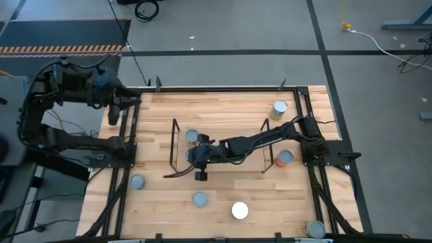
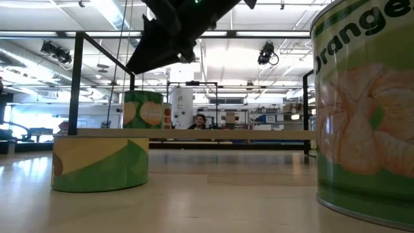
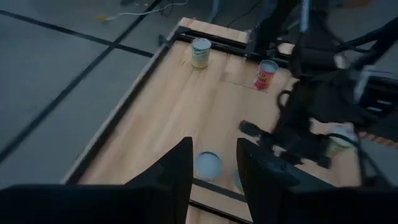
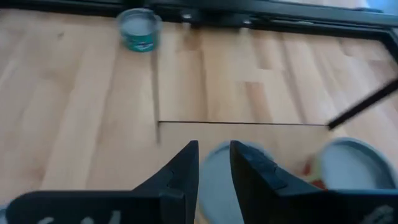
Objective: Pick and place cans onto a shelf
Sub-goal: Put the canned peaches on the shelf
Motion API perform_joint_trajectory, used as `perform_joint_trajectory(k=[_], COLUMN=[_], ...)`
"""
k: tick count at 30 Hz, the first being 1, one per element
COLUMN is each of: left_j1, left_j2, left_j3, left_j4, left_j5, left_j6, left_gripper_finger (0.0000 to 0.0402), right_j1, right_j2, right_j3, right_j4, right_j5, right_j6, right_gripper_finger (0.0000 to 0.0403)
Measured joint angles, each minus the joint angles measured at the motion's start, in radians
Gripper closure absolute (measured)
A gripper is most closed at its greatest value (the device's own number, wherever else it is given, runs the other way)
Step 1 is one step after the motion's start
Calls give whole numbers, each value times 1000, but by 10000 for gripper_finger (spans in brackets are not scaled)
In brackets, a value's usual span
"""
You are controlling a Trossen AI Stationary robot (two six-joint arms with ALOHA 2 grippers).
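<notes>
The shelf point(image 1: 219, 150) sits mid-frame on the wooden counter point(image 1: 223, 108) with two cans point(image 1: 192, 136) at its left end, and the other cans lie scattered: two at right, four along the lower part. The right pincer point(image 1: 200, 156) hovers at the shelf's left end, fingers narrowly apart over a can top point(image 4: 217, 171). The left pincer point(image 1: 116, 108) waits at upper left, slightly open and empty.

A robotics lab or workshop hall; grey floor point(image 1: 223, 27) with taped lines and hazard striping point(image 1: 61, 34). Ceiling strip lights point(image 2: 97, 8) run over open bays.
</notes>
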Motion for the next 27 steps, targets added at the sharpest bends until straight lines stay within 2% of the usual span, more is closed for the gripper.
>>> perform_joint_trajectory(k=[3,7,9,13,18,22,27], left_j1=[0,0,0,0,0,0,0], left_j2=[-6,-5,-5,-6,-6,-6,-5], left_j3=[0,0,0,0,0,0,0], left_j4=[0,1,1,1,1,2,2], left_j5=[131,294,306,306,304,300,299], left_j6=[-3,-3,-7,-7,-7,-7,-8], left_gripper_finger=[273,273,273,273,273,273,273], right_j1=[-11,-17,-25,-43,-54,-53,-53], right_j2=[-3,-37,-48,-39,-21,-21,-21], right_j3=[1,2,3,1,-31,-40,-41], right_j4=[-11,-70,-135,-260,-266,-243,-205], right_j5=[36,154,192,190,86,75,-3], right_j6=[30,76,105,195,294,295,286], right_gripper_finger=[306,306,306,306,306,306,307])
